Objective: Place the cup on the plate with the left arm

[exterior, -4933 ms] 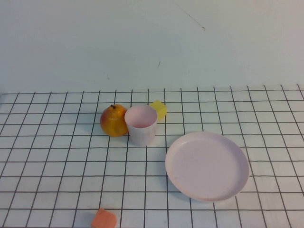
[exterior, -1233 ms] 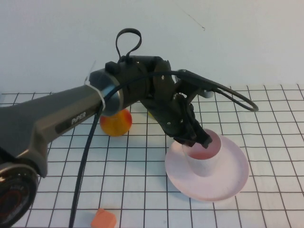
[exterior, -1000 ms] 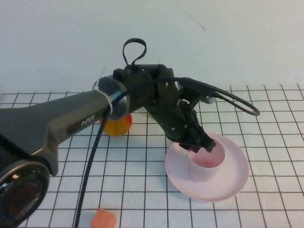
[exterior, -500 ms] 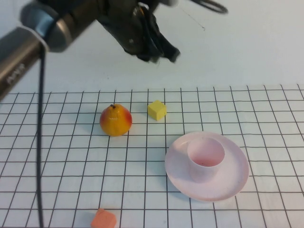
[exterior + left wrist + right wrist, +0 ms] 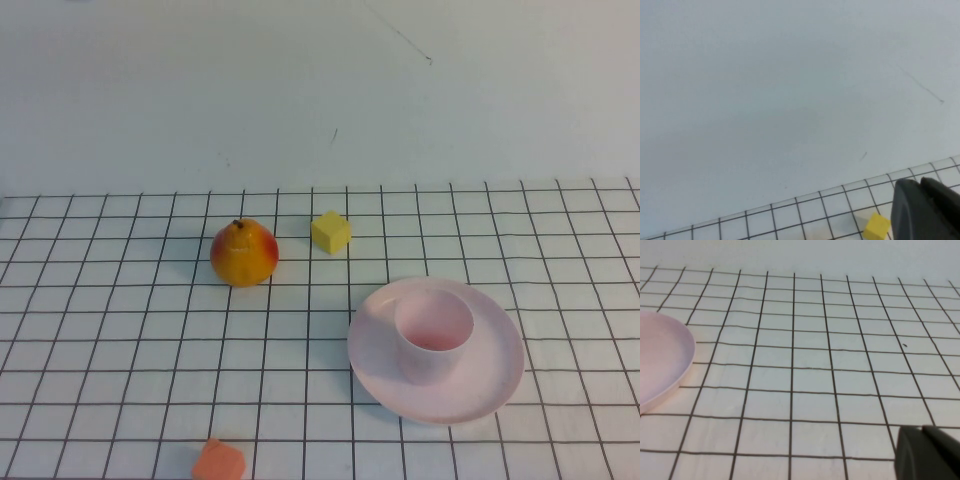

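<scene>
1. The cup stands upright on the plate, mouth up, roughly at the plate's centre. Half a second ago it stood in the same spot; about five seconds ago it stood on the table just beside the pear, so the transfer appears complete.

2. The plate rests on the gridded table, unmoved throughout. Its rim also shows at the edge of the right wrist view.

3. The left gripper appears only in its own wrist view, as a dark finger mass at the frame's corner, aimed at the pale wall with the table's far edge below. The jaws seem pressed together, with only a thin seam between them and nothing held. One second ago this gripper was at the cup on the plate; half a second ago it had risen above the pear; now it is gone from the high view, which suggests retreat after release.

4. The right gripper shows as a dark corner above bare grid beside the plate; it is shut, holding nothing. It is absent from the high view.

5. Bystanders keep their places: the pear, the yellow cube near it, and an orange piece at the near edge.
</scene>
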Controlling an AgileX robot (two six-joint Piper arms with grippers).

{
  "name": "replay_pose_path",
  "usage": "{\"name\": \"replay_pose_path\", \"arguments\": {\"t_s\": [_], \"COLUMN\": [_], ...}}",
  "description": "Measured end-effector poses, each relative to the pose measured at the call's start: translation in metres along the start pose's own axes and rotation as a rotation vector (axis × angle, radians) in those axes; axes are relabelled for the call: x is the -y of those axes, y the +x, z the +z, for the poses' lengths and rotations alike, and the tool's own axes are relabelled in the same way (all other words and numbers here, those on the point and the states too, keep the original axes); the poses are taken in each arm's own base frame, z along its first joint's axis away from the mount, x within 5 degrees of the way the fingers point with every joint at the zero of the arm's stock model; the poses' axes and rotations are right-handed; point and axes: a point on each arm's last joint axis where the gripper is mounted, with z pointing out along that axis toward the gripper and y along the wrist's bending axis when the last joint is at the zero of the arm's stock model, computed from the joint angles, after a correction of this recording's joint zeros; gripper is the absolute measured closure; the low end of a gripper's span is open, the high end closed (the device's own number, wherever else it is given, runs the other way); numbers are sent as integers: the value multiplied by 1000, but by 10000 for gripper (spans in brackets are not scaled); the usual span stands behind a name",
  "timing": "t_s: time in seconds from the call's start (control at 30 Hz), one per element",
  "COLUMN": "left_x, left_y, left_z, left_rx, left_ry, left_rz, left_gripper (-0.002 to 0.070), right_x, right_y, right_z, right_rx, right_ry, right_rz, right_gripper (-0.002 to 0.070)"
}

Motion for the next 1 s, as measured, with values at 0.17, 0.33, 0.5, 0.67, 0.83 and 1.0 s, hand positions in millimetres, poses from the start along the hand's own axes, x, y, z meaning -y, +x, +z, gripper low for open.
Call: {"name": "replay_pose_path", "arguments": {"t_s": [0.17,0.33,0.5,0.67,0.83,1.0], "left_x": [-1,-2,-2,-4,-6,-10], "left_y": [45,93,132,165,188,193], "left_z": [-11,-3,17,42,63,71], "left_rx": [18,-106,-240,-368,-502,-508], "left_ry": [48,74,68,44,15,-5], "left_rz": [-25,-96,-115,-108,-35,25], "left_gripper": [675,676,676,676,676,676], "right_x": [0,0,0,0,0,0], "right_y": [0,0,0,0,0,0], "right_z": [0,0,0,0,0,0], "right_rx": [0,0,0,0,0,0], "right_ry": [0,0,0,0,0,0], "right_rz": [0,0,0,0,0,0], "right_gripper": [678,678,678,678,678,678]}}
